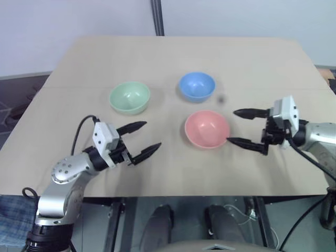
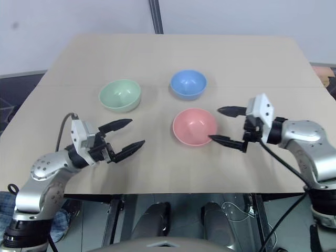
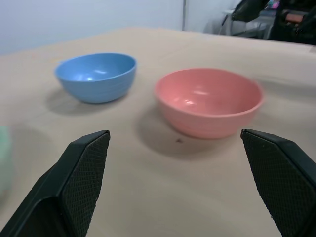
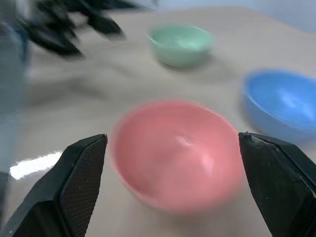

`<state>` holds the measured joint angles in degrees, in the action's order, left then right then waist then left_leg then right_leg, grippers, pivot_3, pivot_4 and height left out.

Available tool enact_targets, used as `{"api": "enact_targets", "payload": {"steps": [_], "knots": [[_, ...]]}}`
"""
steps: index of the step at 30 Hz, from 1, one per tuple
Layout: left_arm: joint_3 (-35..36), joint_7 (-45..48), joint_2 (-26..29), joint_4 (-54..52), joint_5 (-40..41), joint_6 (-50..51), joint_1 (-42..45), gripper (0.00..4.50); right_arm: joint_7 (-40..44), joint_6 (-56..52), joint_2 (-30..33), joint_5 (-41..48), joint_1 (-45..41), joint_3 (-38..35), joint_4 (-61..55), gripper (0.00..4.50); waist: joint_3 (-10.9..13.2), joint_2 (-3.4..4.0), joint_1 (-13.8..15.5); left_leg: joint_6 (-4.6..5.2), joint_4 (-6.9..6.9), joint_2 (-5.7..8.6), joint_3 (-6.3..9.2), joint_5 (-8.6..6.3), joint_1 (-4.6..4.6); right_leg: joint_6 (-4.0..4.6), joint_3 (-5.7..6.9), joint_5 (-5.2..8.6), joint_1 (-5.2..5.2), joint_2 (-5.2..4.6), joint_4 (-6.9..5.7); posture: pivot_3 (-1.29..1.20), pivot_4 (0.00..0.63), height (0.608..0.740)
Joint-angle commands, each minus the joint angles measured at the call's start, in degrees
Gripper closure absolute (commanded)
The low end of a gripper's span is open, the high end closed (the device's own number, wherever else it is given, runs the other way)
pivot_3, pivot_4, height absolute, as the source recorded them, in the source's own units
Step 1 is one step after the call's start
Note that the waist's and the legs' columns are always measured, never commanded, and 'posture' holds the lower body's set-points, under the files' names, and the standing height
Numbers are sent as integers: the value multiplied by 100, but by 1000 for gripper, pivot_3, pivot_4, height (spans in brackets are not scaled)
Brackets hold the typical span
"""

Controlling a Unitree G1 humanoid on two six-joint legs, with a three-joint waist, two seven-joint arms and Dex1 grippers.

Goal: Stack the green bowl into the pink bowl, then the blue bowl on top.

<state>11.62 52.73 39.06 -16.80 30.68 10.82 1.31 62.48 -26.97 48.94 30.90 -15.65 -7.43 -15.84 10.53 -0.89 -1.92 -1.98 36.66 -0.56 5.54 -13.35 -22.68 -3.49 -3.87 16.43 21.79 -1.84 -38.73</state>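
- Bowls: the green bowl (image 1: 129, 97), the pink bowl (image 1: 207, 128) and the blue bowl (image 1: 197, 86) each sit upright and empty on the table (image 1: 173, 55), none nested in another.
- Progress: I judge that no stacking step is done; green into pink comes first, then blue on top.
- Layout: green sits on my left, blue at the far centre, pink nearer to me and just in front of blue; green is well apart from pink.
- Appearance: all three look plain, smooth, round and of matching size, with a slight gloss inside.
- My left gripper (image 1: 139, 139): jaws spread wide, nothing held, hovering near the green bowl on its near side.
- My right gripper (image 1: 242, 127): jaws spread wide, nothing held, just beside the pink bowl, fingertips pointing towards it.
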Motion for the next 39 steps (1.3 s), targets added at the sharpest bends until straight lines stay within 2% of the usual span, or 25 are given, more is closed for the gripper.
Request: {"api": "enact_targets", "payload": {"steps": [1,8,20,29,39], "knots": [[291,129,210,230,-13,-96,232,0,159,69,278,52,32,-395,51,39,0,0,-8,0,-1,0,-1,0,0,0,-1,0,0,0,2,0,150,740],[466,420,560,1011,-229,-373,714,0,554,-49,761,309,27,-819,115,39,4,2,-31,0,-2,-3,-4,0,-1,-1,-2,0,2,1,2,0,150,740],[97,-35,699,2279,-1662,-1335,1141,0,258,-759,715,1281,-350,-977,-557,39,8,1,-20,0,-5,-3,-2,0,-4,-1,0,0,4,0,5,0,150,740],[-107,-381,664,2836,-2263,-1893,1605,0,159,-675,673,1249,-390,-881,-567,39,8,1,-12,0,-9,-1,-1,0,-11,-1,2,-1,8,-4,10,0,150,740],[-573,-289,658,3448,-2635,-2318,2106,0,-321,-390,281,892,-615,-710,-482,39,8,1,-23,0,-8,0,-1,0,-9,-2,2,-1,11,-2,-2,0,150,740]]}}
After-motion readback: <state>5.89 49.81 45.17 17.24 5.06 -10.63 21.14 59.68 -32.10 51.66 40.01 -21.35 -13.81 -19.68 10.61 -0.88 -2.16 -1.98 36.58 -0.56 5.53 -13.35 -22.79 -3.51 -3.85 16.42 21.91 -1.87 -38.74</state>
